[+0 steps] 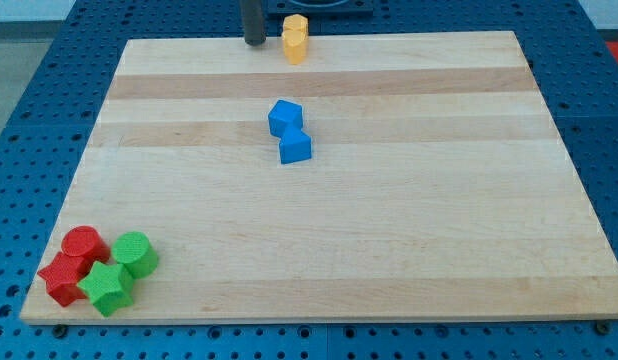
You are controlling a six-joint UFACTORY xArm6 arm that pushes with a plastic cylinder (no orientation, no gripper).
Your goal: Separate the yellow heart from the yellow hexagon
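Two yellow blocks sit touching each other at the board's top edge, right of centre-left. The upper one (296, 24) looks like the hexagon and the lower one (295, 48) like the heart, though the shapes are hard to make out. My tip (255, 43) rests on the board's top edge, just to the view's left of the yellow pair, a small gap away from them.
Two blue blocks touch near the board's middle, one (285, 117) above the other (296, 148). In the bottom-left corner a red round block (83, 243), a red star (61, 279), a green round block (136, 252) and a green star (106, 289) cluster together.
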